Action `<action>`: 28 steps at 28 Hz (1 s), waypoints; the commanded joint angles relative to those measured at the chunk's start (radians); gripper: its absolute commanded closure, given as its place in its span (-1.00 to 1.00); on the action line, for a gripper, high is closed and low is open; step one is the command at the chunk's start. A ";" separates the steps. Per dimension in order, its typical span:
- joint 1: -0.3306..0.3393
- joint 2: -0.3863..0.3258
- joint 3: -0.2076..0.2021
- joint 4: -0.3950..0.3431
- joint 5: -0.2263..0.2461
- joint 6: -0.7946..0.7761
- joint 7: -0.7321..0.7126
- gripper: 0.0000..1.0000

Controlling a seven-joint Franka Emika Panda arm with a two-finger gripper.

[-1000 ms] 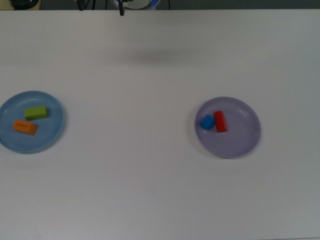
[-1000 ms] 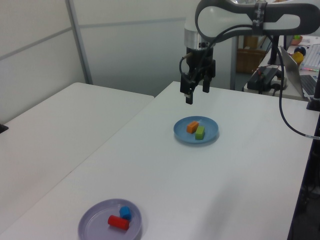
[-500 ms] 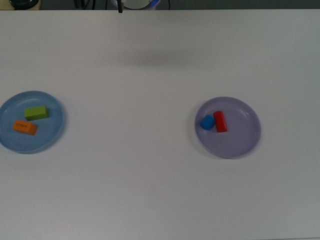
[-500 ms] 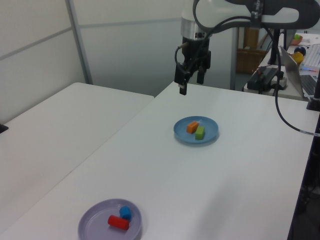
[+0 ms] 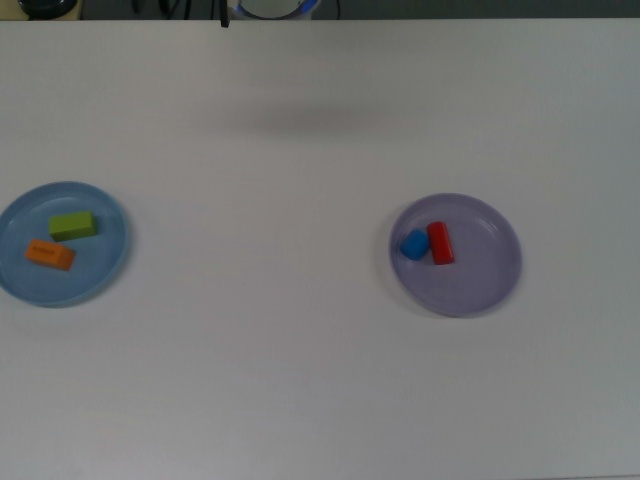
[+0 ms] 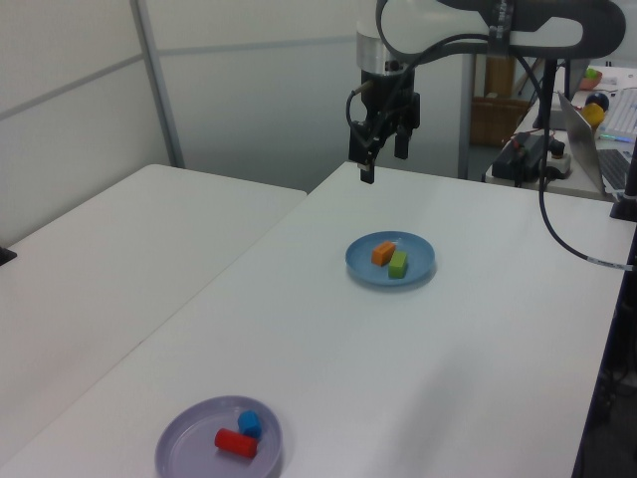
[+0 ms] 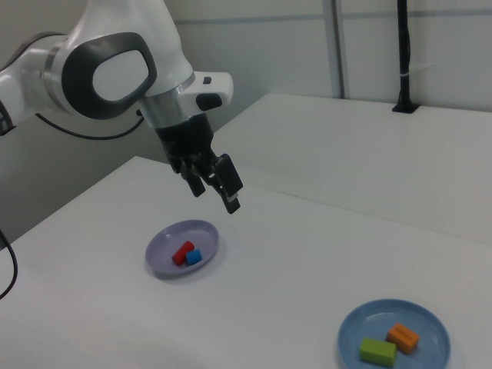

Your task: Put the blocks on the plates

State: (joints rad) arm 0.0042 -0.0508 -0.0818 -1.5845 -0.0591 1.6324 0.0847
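We see all four blocks already lying on plates, so the relation that matters is how far the tool stands from them. The small green rectangular block (image 5: 73, 225) and the small orange rectangular block (image 5: 50, 254) lie side by side, near but not clearly touching, in the round light blue plastic plate (image 5: 110, 215) at the top view's left. The red elongated block (image 5: 440, 243) and the smaller blue cube (image 5: 414, 244) sit touching each other in the round pale lavender plastic plate (image 5: 490, 270) at the top view's right. The black two-finger gripper (image 6: 381, 154) hangs high above the white table (image 6: 478, 329), behind the blue plate in the left view, well apart from both plates, with its fingers spread and nothing between them. The blue plate is the nearer of the two; the lavender plate lies far off toward the left view's bottom. We judge the task done, with nothing left to reach for.
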 commanded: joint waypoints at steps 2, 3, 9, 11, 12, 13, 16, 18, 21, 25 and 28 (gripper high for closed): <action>0.005 0.023 0.002 0.041 -0.001 -0.040 -0.014 -1.00; 0.008 0.023 0.002 0.038 -0.001 -0.042 -0.011 -1.00; 0.013 0.026 0.004 0.037 -0.001 -0.055 -0.023 -1.00; 0.013 0.031 0.005 0.037 0.001 -0.055 -0.023 -1.00; 0.013 0.031 0.005 0.029 0.001 -0.057 -0.023 -1.00; 0.014 0.029 0.005 0.023 0.001 -0.057 -0.022 -1.00; 0.014 0.029 0.010 0.017 0.002 -0.071 -0.016 -1.00; 0.013 0.029 0.010 0.018 0.010 -0.086 -0.016 -1.00; 0.013 0.029 0.010 0.018 0.036 -0.092 -0.013 -1.00; 0.013 0.029 0.011 0.015 0.044 -0.105 -0.013 -1.00; 0.013 0.029 0.011 0.017 0.044 -0.105 -0.014 -1.00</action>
State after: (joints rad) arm 0.0161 -0.0233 -0.0725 -1.5777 -0.0311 1.5589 0.0841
